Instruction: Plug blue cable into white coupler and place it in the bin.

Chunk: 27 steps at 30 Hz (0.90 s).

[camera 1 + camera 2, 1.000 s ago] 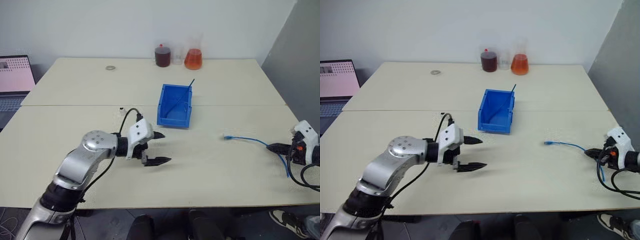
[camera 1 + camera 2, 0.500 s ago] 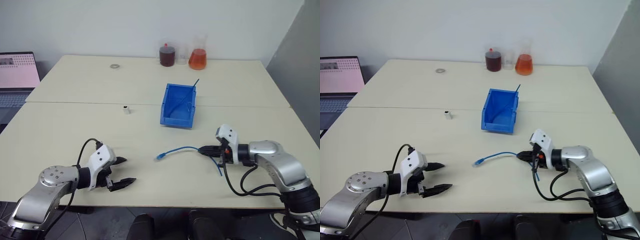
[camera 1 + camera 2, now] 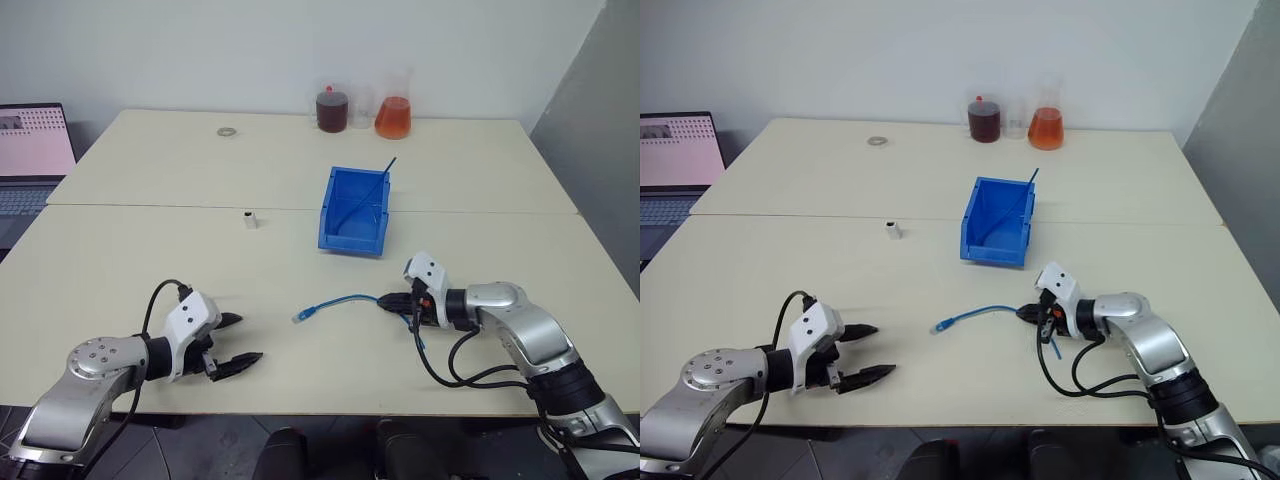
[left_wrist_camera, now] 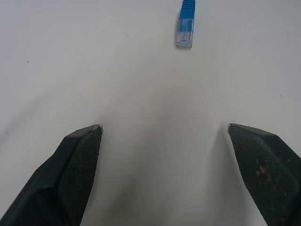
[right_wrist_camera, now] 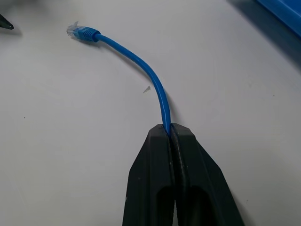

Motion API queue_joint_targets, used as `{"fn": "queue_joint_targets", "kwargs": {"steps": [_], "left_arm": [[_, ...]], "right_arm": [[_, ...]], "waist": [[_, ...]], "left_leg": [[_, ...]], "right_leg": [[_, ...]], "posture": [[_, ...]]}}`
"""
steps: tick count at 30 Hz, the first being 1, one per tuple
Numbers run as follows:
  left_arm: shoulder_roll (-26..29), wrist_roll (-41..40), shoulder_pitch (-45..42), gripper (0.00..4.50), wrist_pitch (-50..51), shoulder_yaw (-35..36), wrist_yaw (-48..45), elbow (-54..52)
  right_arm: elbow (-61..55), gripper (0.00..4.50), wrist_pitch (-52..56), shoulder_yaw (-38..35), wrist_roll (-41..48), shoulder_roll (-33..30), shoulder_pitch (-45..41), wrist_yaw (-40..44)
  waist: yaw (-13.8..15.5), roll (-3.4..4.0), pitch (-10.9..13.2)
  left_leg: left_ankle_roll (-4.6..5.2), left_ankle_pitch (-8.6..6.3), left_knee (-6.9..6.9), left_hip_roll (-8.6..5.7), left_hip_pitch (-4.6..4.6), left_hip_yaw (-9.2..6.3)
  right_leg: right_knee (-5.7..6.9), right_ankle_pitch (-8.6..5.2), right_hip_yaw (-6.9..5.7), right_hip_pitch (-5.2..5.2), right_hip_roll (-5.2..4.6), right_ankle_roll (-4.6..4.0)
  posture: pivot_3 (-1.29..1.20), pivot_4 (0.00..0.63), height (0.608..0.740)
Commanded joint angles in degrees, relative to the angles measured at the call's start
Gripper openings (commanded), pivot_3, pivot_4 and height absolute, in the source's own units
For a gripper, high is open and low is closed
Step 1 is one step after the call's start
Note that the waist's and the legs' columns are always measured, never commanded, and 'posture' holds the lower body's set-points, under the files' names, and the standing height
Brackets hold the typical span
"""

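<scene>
The blue cable (image 3: 345, 299) lies on the table's near middle, its clear plug (image 3: 299, 315) pointing toward my left side. My right gripper (image 3: 385, 301) is shut on the blue cable (image 5: 149, 77) partway along, and a short tail hangs behind the fingers. My left gripper (image 3: 240, 339) stands open near the front edge, a short way from the plug (image 4: 186, 29), with nothing between its fingers. The white coupler (image 3: 250, 219) stands alone farther back on the left. The bin (image 3: 353, 211) sits at the table's centre.
A darker blue strand (image 3: 381, 170) leans against the bin's back corner. Two flasks with dark (image 3: 331, 108) and orange liquid (image 3: 392, 117) stand at the far edge, with a grey ring (image 3: 226, 131) to their left. A laptop (image 3: 35, 150) sits off the table's left side.
My right gripper has dragged the blue cable from the right side to the table's near middle. My left arm has drawn back toward the front left and stayed open.
</scene>
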Motion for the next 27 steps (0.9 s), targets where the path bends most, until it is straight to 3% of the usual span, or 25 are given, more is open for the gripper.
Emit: {"fn": "queue_joint_targets", "kwargs": {"steps": [1,9,15,27], "left_arm": [[-0.39,0.17,-1.71,4.5,-0.91,-0.31,0.33,0.25],[-1.85,0.91,-5.03,4.5,-0.42,-3.22,1.32,1.27],[-3.1,1.74,-8.64,4.5,0.56,-6.13,1.38,2.48],[-4.61,4.0,-14.78,4.5,6.46,-12.87,2.02,4.92]], "right_arm": [[-2.6,0.96,1.16,-0.48,0.47,0.24,-0.95,-0.59],[-6.27,3.07,3.94,-2.84,2.88,0.22,-1.06,-1.49],[-15.15,4.42,5.26,-3.24,8.01,-5.57,1.11,5.66],[-22.16,4.42,0.05,-1.36,5.07,-11.35,3.82,5.81]], "waist": [[0.01,0.0,0.0],[0.01,0.0,0.0],[0.09,0.0,0.0],[0.05,-0.03,-0.02]], "left_leg": [[0.0,0.0,0.0,0.0,0.0,0.0],[0.0,0.0,0.0,-0.02,-0.02,0.0],[0.0,0.0,0.01,-0.02,-0.06,-0.02],[0.0,0.0,0.02,-0.09,-0.01,-0.03]], "right_leg": [[0.0,0.0,0.0,0.0,0.0,0.0],[0.0,0.0,0.0,0.0,0.02,0.0],[-0.01,0.0,-0.02,0.0,0.03,0.01],[0.01,0.0,-0.04,0.02,0.08,0.02]], "posture": [[0.0,0.15,0.74],[0.0,0.15,0.74],[0.0,0.15,0.74],[0.0,0.15,0.74]]}}
